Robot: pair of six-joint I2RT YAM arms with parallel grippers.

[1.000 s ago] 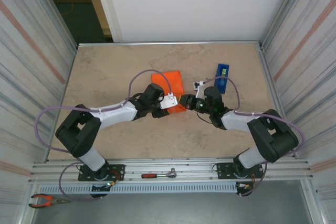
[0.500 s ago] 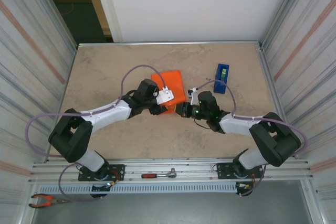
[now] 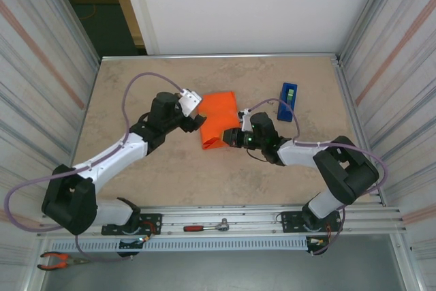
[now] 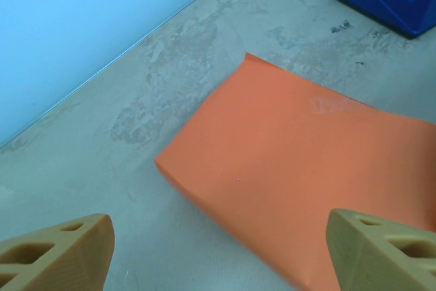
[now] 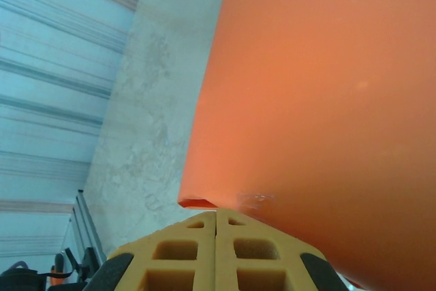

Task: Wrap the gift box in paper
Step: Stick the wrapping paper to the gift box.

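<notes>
Lying flat near the middle of the table (image 3: 136,86), the gift box (image 3: 218,117) shows as a squarish, shallow parcel, fully covered in matte bright orange paper (image 4: 300,182). The paper's top face is smooth and unprinted, and its edges are folded into crisp, straight creases. In the left wrist view one corner facing the camera is sharp, and a faint pale patch sits on the top face near the far edge. The table surface is a mottled beige, stone-like sheet with darker blotches.

The left gripper (image 3: 196,120) hangs just beside the parcel's left edge. Its two tan, honeycomb-patterned fingers (image 4: 65,247) stand wide apart at the bottom corners of its own view and hold nothing — bare table and the parcel's near corner lie between them.

The right gripper (image 3: 228,140) is at the parcel's near right corner. Its fingers are pressed together along a thin seam (image 5: 216,250), the tips right against the lower orange edge, where a small fold of paper juts out. Whether a sliver of paper is caught at the very tips cannot be told.

A blue plastic tape dispenser (image 3: 288,102), blocky and upright, stands near the parcel on its right — apart from it.
</notes>
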